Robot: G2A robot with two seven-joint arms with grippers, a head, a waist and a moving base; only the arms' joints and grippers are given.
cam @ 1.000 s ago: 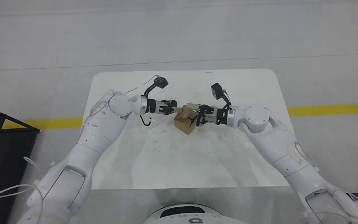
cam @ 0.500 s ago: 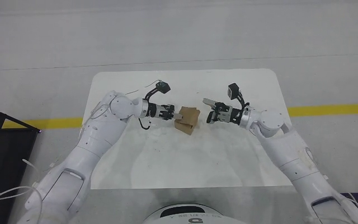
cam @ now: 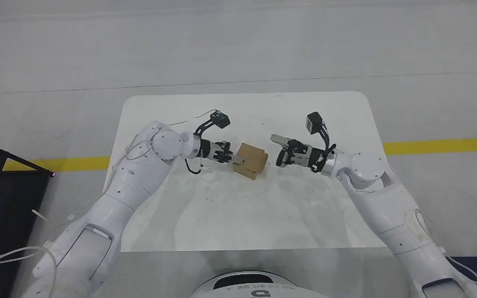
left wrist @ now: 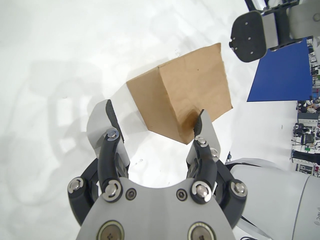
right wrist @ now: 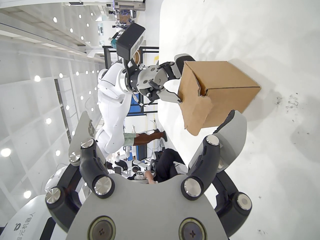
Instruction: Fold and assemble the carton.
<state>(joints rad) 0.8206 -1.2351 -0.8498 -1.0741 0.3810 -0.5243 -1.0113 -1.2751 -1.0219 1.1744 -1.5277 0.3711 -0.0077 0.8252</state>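
A small brown carton (cam: 251, 159) stands on the white table (cam: 298, 216), folded into a box with a loose flap edge on the side facing my right gripper. My left gripper (cam: 232, 155) is open at the carton's left corner (left wrist: 195, 86). One of its fingertips (left wrist: 200, 119) touches the cardboard; the other stands off it. My right gripper (cam: 279, 152) is open a short way to the right of the carton (right wrist: 220, 81), not touching it. One of its black pads (left wrist: 248, 37) faces the carton.
The table's far edge and rounded corners lie close behind both arms. A black frame (cam: 15, 186) stands on the floor left of the table. A yellow floor line (cam: 432, 146) runs past on both sides. Bare table surface stretches in front of the carton.
My right gripper has let go of the carton and drawn back to the right. The carton has turned and settled flatter on the table. My left gripper stays at its left corner.
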